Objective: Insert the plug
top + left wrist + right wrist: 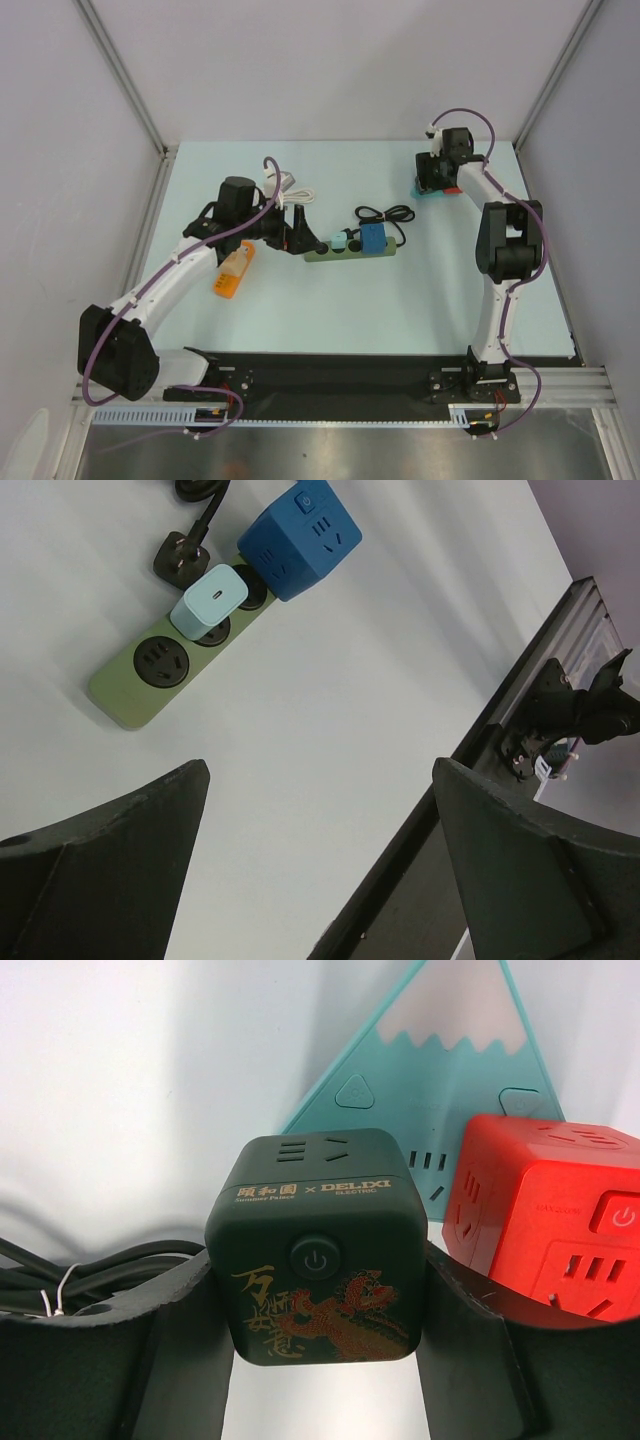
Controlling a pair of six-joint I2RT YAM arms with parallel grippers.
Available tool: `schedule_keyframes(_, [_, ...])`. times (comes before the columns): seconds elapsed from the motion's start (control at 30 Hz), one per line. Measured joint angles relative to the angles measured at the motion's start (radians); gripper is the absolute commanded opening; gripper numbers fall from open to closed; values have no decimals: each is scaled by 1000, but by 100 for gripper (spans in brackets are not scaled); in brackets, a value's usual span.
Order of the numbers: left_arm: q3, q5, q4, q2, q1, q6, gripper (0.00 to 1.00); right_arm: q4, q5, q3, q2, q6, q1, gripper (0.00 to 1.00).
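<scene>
right gripper pinches the dark cube plug well to the right of the green power strip; left gripper hangs spread wide just left of it. keep your cube level, align it over the teal strip's free socket, press straight down. its prongs are hidden beneath.

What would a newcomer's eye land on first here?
Probably the dark green cube socket with a gold dragon, gripped between the right arm's jaws at the far right, beside a red cube socket and a teal mountain-shaped power strip. Next, in the middle, the olive power strip carrying a blue cube adapter and a pale blue charger, with the left arm's jaws wide open near its end.
</scene>
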Motion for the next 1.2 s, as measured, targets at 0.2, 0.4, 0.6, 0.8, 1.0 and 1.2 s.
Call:
schedule_keyframes(0.2, [0, 0, 0, 0, 0, 0, 100, -6, 19, 14, 8, 28, 9, 0])
schedule_keyframes(0.4, [0, 1, 0, -2, 0, 0, 100, -33, 49, 61, 33, 56, 21, 0])
schedule_keyframes(0.6, [0, 2, 0, -6, 0, 0, 100, -51, 71, 75, 39, 74, 26, 0])
schedule_keyframes(0.8, [0, 3, 0, -8, 0, 0, 100, -51, 90, 75, 39, 74, 28, 0])
schedule_keyframes(1.0, [0, 3, 0, -8, 0, 0, 100, -49, 90, 74, 39, 74, 27, 0])
schedule_keyframes(1.2, [0, 3, 0, -8, 0, 0, 100, -21, 88, 51, 36, 73, 25, 0])
